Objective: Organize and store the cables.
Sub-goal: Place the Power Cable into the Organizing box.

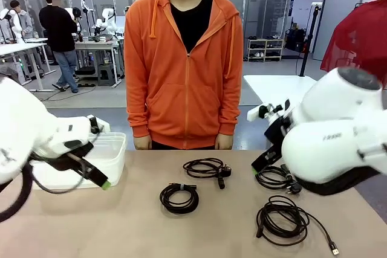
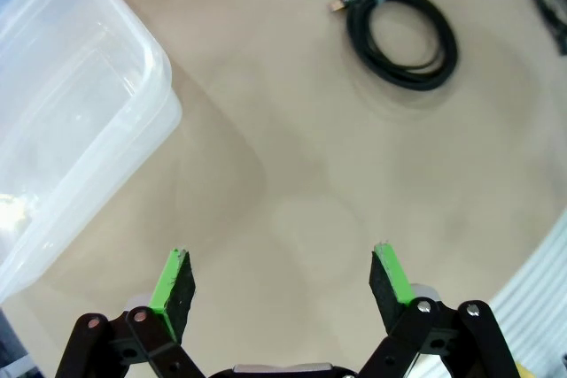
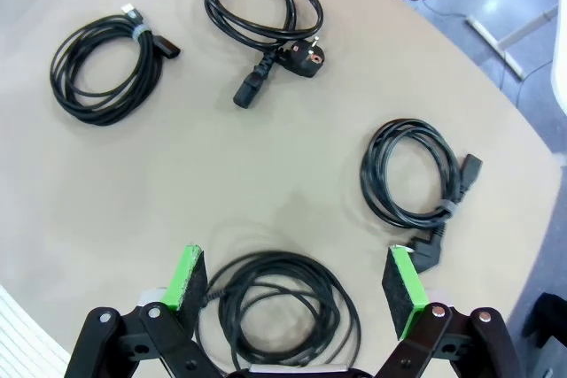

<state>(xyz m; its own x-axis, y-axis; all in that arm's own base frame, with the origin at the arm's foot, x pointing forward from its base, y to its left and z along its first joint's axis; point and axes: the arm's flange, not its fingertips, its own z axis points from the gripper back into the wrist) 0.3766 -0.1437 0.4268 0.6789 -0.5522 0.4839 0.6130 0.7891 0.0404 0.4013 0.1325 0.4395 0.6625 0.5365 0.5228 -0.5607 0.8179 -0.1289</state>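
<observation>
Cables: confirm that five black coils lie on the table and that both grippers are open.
Wrong count: four coils lie on the table, not five. The right wrist view shows the banded coil, the round-plug coil, the coil at picture right and the loose coil under the right gripper. Both grippers are open, the left gripper included.

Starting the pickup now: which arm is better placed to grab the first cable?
Right, I'd say. The right gripper hangs, jaws open, directly over the loose cable coil. The left gripper, also open, is over bare table beside the clear container, with the banded coil farther ahead of it.
</observation>
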